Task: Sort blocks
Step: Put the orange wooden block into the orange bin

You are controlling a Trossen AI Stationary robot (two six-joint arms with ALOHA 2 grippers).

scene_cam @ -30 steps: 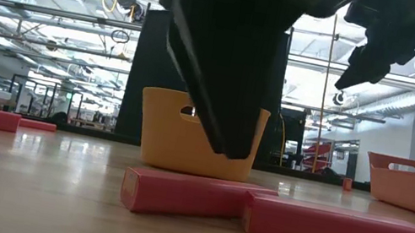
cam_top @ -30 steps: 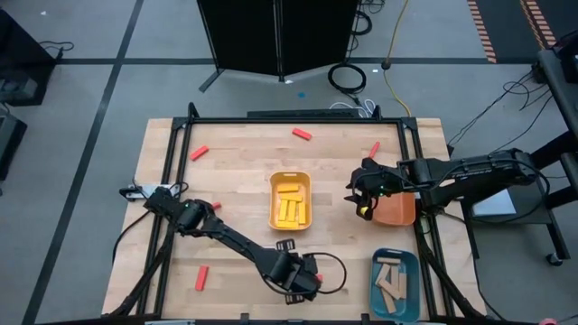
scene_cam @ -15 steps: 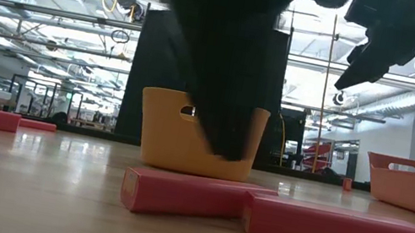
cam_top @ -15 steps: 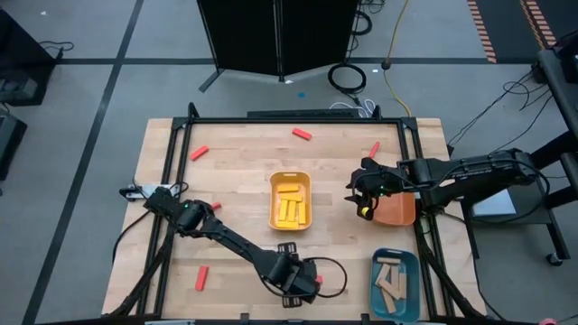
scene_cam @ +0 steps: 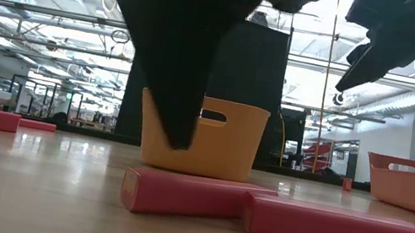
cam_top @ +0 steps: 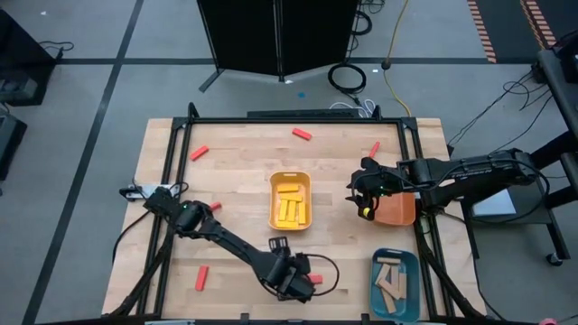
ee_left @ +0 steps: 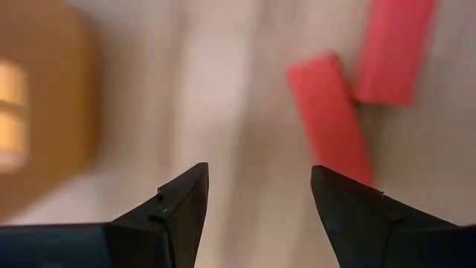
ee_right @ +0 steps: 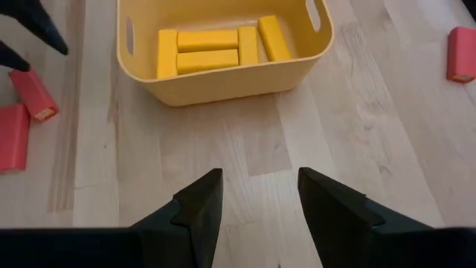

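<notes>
Left to right across the surface (cam_top: 235,171). Loose red blocks lie at the left margin, one near the front (cam_top: 200,279) and one near the far edge (cam_top: 199,153). The left pincer (cam_top: 291,278) hovers low near the front edge, jaws spread wide and empty; two red blocks (ee_left: 327,119) lie side by side, touching, just off its fingertips (ee_left: 186,195) rather than between them. Compared with one second earlier, this pincer has shifted leftward and away from the pair, and its jaws have widened. Judged from this, no grasp has been made and the approach needs realigning. Centre: the yellow tray (cam_top: 290,200) holds yellow blocks (ee_right: 216,46), unchanged. Further red blocks rest near the far edge (cam_top: 302,134). Right: the right pincer (cam_top: 365,200) hangs beside the orange tray (cam_top: 397,211), partly open, empty, unmoved. The teal tray (cam_top: 395,285) holds tan blocks (cam_top: 390,280). Red sorting remains unfinished.
</notes>
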